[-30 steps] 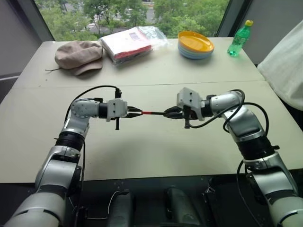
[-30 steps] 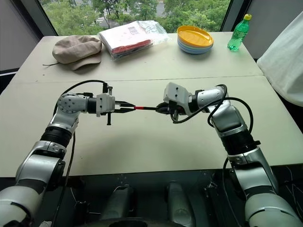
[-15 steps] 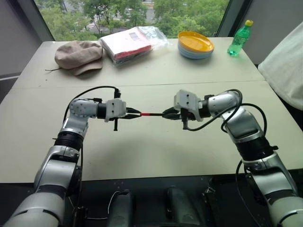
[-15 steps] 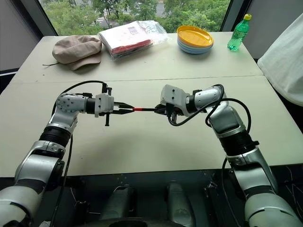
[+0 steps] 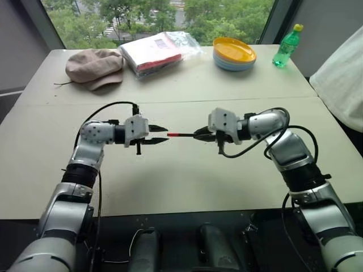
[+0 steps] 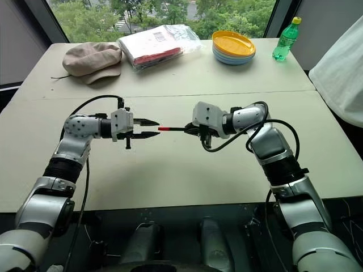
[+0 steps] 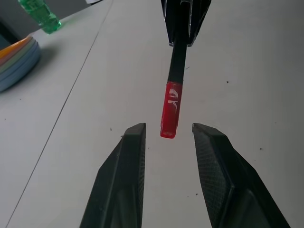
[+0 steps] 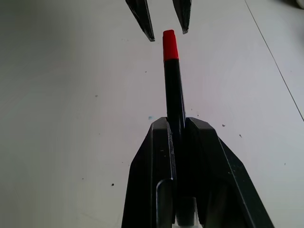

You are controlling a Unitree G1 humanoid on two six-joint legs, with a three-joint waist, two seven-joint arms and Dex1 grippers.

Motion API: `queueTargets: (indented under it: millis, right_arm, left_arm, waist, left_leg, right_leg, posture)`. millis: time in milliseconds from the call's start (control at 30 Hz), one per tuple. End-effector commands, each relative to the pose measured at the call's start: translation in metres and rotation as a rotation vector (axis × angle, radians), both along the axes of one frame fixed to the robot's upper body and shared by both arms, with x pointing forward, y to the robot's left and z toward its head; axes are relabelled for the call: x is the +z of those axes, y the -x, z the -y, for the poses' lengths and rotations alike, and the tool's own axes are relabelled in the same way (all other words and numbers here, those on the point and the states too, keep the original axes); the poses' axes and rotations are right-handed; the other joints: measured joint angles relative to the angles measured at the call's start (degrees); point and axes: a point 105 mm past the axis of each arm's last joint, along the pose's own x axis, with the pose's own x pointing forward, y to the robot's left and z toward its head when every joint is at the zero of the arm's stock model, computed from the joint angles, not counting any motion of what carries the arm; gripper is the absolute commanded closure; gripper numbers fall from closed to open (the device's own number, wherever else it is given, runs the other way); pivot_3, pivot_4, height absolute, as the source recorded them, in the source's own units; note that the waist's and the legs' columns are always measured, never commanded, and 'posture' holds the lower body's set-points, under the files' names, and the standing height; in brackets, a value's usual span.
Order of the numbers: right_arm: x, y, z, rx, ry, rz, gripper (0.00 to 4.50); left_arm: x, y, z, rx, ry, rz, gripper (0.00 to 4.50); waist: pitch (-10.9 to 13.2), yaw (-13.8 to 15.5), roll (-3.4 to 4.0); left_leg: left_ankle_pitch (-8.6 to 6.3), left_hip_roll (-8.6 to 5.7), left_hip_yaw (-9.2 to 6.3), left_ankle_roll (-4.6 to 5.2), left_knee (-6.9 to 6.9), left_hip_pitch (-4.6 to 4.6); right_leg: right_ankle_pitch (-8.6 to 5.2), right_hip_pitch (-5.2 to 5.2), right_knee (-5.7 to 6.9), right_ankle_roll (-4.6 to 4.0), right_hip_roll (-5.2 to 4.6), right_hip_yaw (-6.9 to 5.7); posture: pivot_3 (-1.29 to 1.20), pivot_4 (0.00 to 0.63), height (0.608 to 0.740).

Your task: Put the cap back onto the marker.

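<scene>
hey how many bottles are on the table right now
1. A green bottle with a yellow top stands at the table's far right corner, to the right of the stacked plates. Nothing visible seems large enough to hide another.

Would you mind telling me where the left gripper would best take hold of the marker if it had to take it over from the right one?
Probably the bare black barrel of the marker, between the red cap and the right gripper. It lies level, cap toward the open left gripper, so come end-on along its line, fingers either side.
</scene>
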Motion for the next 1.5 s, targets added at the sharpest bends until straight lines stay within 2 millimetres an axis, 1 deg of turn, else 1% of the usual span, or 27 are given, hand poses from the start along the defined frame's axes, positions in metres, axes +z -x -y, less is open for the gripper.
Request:
queueTargets:
  millis: [33,67,100,133,200,267,367,467,600,667,733,933,1033,1267,1333,1400,1500]
  right_arm:
    - [0.018,-0.009,0.015,-0.041,-0.012,0.070,4.50]
    - [0.018,-0.010,0.019,-0.054,-0.013,0.067,4.50]
    - [0.019,-0.013,0.027,-0.084,-0.015,0.065,4.50]
    - [0.019,-0.015,0.034,-0.113,-0.022,0.059,4.50]
    - [0.021,-0.018,0.047,-0.173,-0.034,0.057,4.50]
    - [0.024,-0.020,0.055,-0.225,-0.051,0.060,4.50]
    - [0.031,-0.020,0.069,-0.345,-0.112,0.064,4.50]
    - [0.033,-0.021,0.089,-0.533,-0.172,0.056,4.50]
    - [0.031,-0.016,0.113,-0.773,-0.247,0.028,4.50]
    - [0.026,-0.009,0.126,-0.916,-0.291,0.004,4.50]
    - [0.021,-0.001,0.136,-1.029,-0.328,-0.017,4.50]
    - [-0.003,0.019,0.152,-1.252,-0.378,-0.128,4.50]
    - [-0.011,0.022,0.159,-1.317,-0.379,-0.124,4.50]
    - [-0.023,0.021,0.160,-1.363,-0.408,-0.153,4.50]
    - [-0.026,0.021,0.160,-1.369,-0.411,-0.157,3.45]
    - [-0.028,0.020,0.160,-1.370,-0.414,-0.163,2.60]
    - [-0.031,0.020,0.159,-1.365,-0.408,-0.164,1.00]
  left_arm:
    - [0.018,0.002,-0.008,0.047,0.064,0.040,1.20]
    - [0.018,0.003,-0.009,0.062,0.072,0.037,0.72]
    - [0.020,0.004,-0.011,0.078,0.083,0.038,0.12]
    - [0.021,0.005,-0.012,0.094,0.093,0.039,0.05]
    - [0.021,0.006,-0.013,0.123,0.110,0.037,0.05]
    - [0.022,0.007,-0.013,0.145,0.128,0.024,0.05]
    - [0.023,0.005,-0.012,0.200,0.198,-0.029,0.05]
    - [0.023,0.005,-0.011,0.221,0.229,-0.071,0.05]
    - [0.022,0.007,-0.010,0.222,0.236,-0.112,0.05]
    - [0.021,0.008,-0.009,0.220,0.239,-0.125,0.05]
    - [0.020,0.009,-0.007,0.215,0.239,-0.138,0.05]
    - [0.019,0.007,-0.001,0.205,0.246,-0.154,0.05]
    - [0.018,0.006,0.001,0.200,0.246,-0.157,0.05]
    - [0.019,0.004,0.005,0.186,0.237,-0.158,0.05]
    - [0.020,0.006,0.007,0.174,0.235,-0.167,0.00]
    - [0.020,0.008,0.008,0.156,0.230,-0.184,0.00]
    - [0.020,0.011,0.009,0.132,0.213,-0.203,0.00]
  waist:
    - [0.00,0.01,0.00]
    - [0.00,0.02,0.00]
    - [0.00,0.02,0.00]
    - [0.00,0.02,0.00]
    - [0.00,0.06,0.00]
    - [0.00,0.10,0.00]
    - [0.00,0.24,0.00]
    - [0.00,0.22,0.00]
    - [0.00,0.19,0.00]
    - [0.00,0.17,0.00]
    - [0.00,0.21,0.00]
    - [0.00,0.22,0.00]
    - [0.00,0.15,0.00]
    - [0.00,0.06,0.00]
    - [0.00,0.06,0.00]
    - [0.00,0.05,0.00]
    - [0.00,0.03,0.00]
  left_leg:
    - [0.00,0.00,0.00,0.00,0.00,0.00]
    - [0.00,0.00,-0.01,0.00,0.00,0.00]
    - [0.00,0.00,0.00,0.00,0.00,0.01]
    - [0.00,0.00,-0.01,0.00,0.00,0.00]
    - [0.00,0.00,0.00,0.00,0.00,0.00]
    - [0.00,0.00,0.00,0.00,0.00,0.00]
    - [0.00,0.00,-0.01,0.00,0.00,0.00]
    - [0.00,0.00,-0.03,0.00,0.00,-0.03]
    - [0.00,0.00,-0.04,0.00,0.00,-0.02]
    - [0.00,0.00,-0.04,0.00,-0.01,-0.01]
    - [0.00,0.00,-0.05,0.00,-0.02,-0.02]
    - [0.00,-0.01,-0.04,0.00,-0.01,-0.03]
    - [0.00,-0.01,-0.03,0.00,-0.01,-0.02]
    - [0.00,0.00,-0.03,0.00,-0.02,-0.02]
    - [0.00,0.00,-0.03,0.00,-0.02,-0.02]
    - [0.00,0.00,-0.03,0.00,-0.02,-0.02]
    - [0.00,0.00,-0.03,0.00,-0.02,-0.02]
  right_leg:
    - [0.00,0.00,0.00,0.00,-0.01,0.00]
    - [0.00,0.00,0.00,0.00,0.00,0.00]
    - [0.00,0.00,0.00,0.00,0.00,0.00]
    - [0.00,0.00,0.00,0.00,0.00,0.00]
    - [0.00,0.00,0.00,0.00,-0.01,0.00]
    - [0.00,0.00,0.00,0.00,-0.01,0.00]
    - [0.00,0.00,0.00,0.00,-0.01,0.00]
    - [0.00,0.00,0.00,0.00,-0.01,0.00]
    - [0.00,0.00,0.00,-0.01,-0.01,0.00]
    - [0.00,0.00,0.01,-0.01,0.00,0.00]
    - [-0.01,0.00,0.01,-0.01,0.00,0.00]
    - [0.00,0.00,0.00,-0.01,-0.01,0.01]
    - [-0.01,0.00,0.00,-0.01,0.00,0.01]
    - [-0.01,0.00,0.00,-0.01,0.01,0.01]
    - [-0.01,0.00,-0.01,-0.01,0.01,0.01]
    - [-0.01,0.00,-0.01,-0.01,0.01,0.01]
    - [-0.01,0.00,-0.01,-0.01,0.01,0.01]
  posture:
    - [0.00,0.150,0.740]
    - [0.00,0.150,0.740]
    - [0.00,0.150,0.740]
    - [0.00,0.150,0.740]
    - [0.00,0.150,0.740]
    - [0.00,0.150,0.740]
    - [0.00,0.150,0.740]
    - [0.00,0.150,0.740]
    - [0.00,0.150,0.740]
    - [0.00,0.150,0.740]
    - [0.00,0.150,0.740]
    - [0.00,0.150,0.740]
    - [0.00,0.150,0.740]
    - [0.00,0.150,0.740]
    - [0.00,0.150,0.740]
    - [0.00,0.150,0.740]
    - [0.00,0.150,0.740]
